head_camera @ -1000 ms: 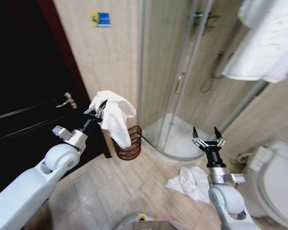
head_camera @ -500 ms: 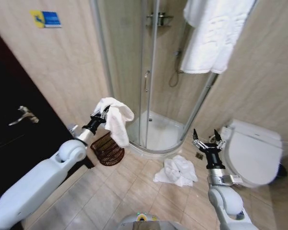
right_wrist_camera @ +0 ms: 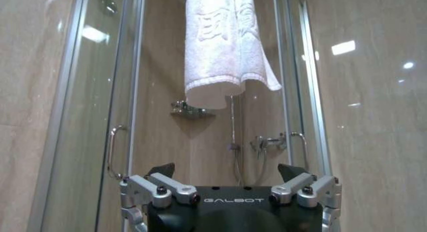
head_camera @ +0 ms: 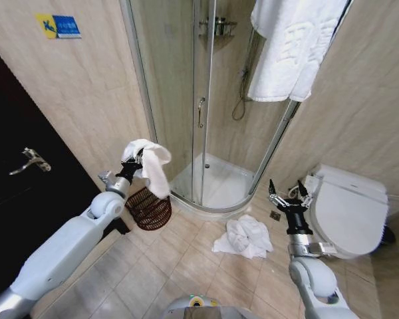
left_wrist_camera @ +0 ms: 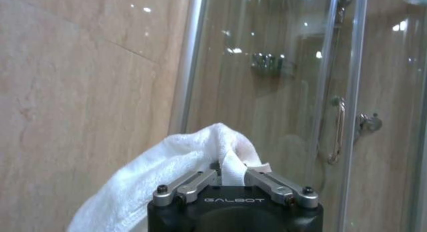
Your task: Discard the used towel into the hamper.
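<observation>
Left of centre in the head view, the left pincer [head_camera: 137, 161] was clamped on the towel [head_camera: 151, 165], holding it above the hamper [head_camera: 148, 209] for dropping (right pincer [head_camera: 290, 201] idle, fingers apart, lower right).

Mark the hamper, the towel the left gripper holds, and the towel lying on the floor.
hamper [head_camera: 149, 210], head view, on its lattice side wall.
held towel [head_camera: 155, 167], head view, on the fold hanging from the left gripper [head_camera: 137, 161].
floor towel [head_camera: 245, 236], head view, on the middle of the crumpled heap.
</observation>
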